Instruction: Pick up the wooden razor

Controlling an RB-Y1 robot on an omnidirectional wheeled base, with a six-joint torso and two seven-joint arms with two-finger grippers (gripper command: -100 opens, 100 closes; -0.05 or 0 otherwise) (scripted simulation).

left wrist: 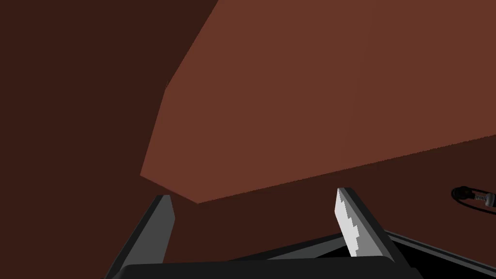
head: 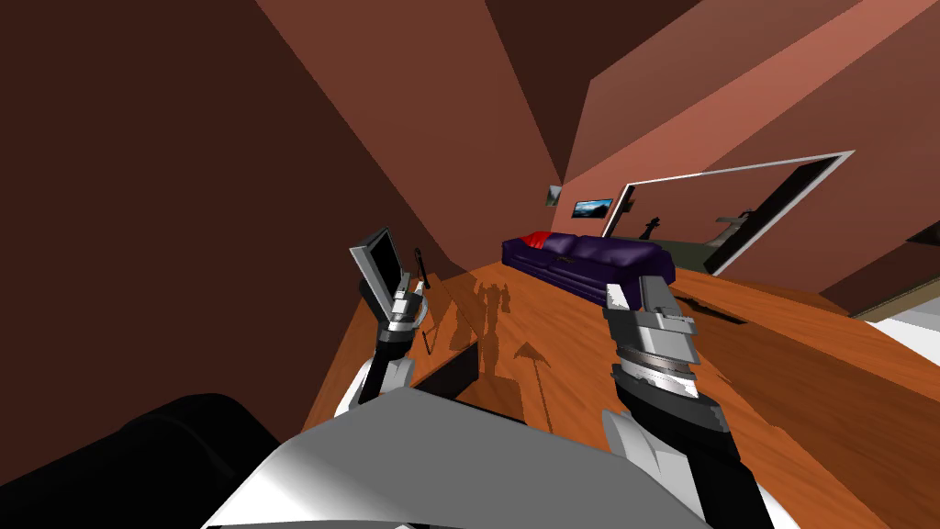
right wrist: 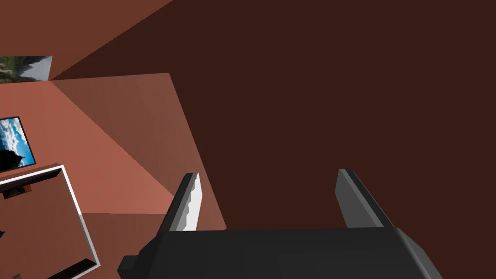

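A: Which step is in hand?

B: The search, I judge. Both arms are raised ahead of the chest and neither holds anything. The left tool [head: 378, 257] has its fingers spread and faces a brown wall [head: 184, 184]. The right tool [head: 635, 292] is spread too, with nothing between its fingers.

A: And the razor?

B: I cannot tell where it is. Ahead lies a wood floor [head: 780, 367] that runs to a purple sofa [head: 587, 262] at the far wall, with a doorway [head: 734, 211] beside it.

A: Anything small that might be it?

B: The left wrist view catches a small dark loop [left wrist: 477, 196] with a grey end. It sits off to one side of the left tool's fingers, against a dark brown surface, and it is too small to name.

A: What does the next move call for?

B: Probably a move of the left arm towards the small dark loop, which may be the razor. After that, one arm lowers with its fingers apart, set across the handle. A razor handle is likely thin, so the pinch needs to be well centred or it may slip out.
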